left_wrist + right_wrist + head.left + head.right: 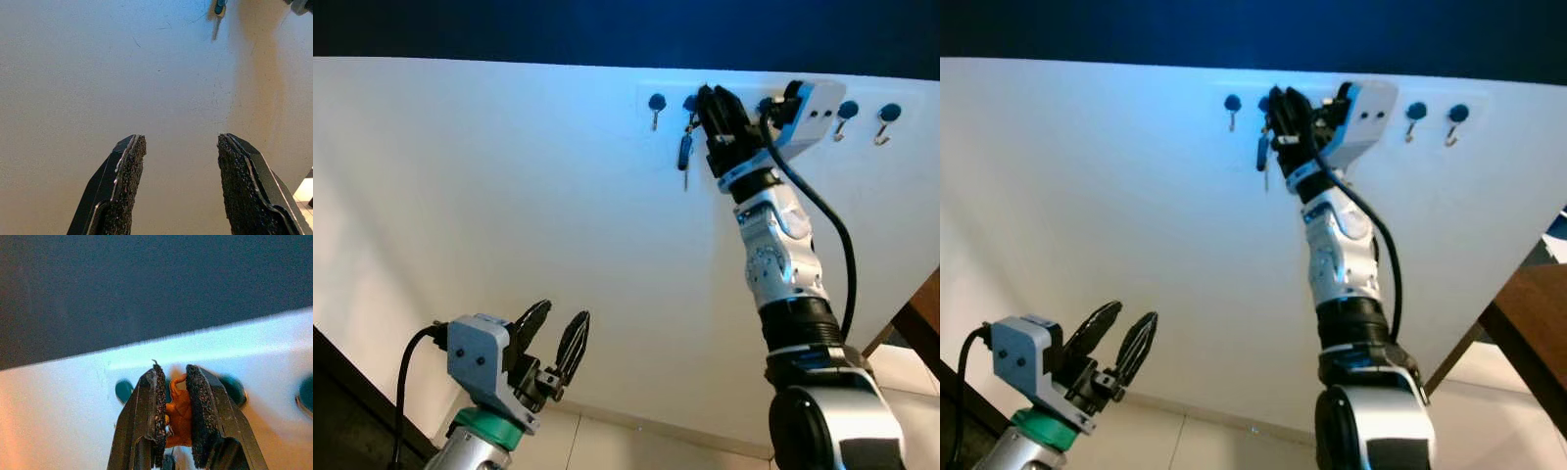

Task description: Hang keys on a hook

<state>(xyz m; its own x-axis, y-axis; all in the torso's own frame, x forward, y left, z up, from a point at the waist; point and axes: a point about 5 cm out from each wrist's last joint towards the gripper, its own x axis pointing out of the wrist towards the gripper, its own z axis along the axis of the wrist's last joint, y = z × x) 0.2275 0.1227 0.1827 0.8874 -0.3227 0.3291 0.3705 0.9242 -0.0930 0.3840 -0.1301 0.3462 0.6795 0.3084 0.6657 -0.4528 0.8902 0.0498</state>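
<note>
The right gripper [173, 423] pinches the keys' orange tag [179, 418], seemingly at a far wall hook [690, 103]; the left gripper [553, 338] waits near, fingers wide.

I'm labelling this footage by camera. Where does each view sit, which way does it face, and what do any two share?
Left and right eye views: on the head, facing up at the white wall; both arms in frame.
Left wrist view: looks past the open left gripper at bare wall.
Right wrist view: right gripper at the hooks.
Shared: keys, seen by eyes and left wrist.
</note>
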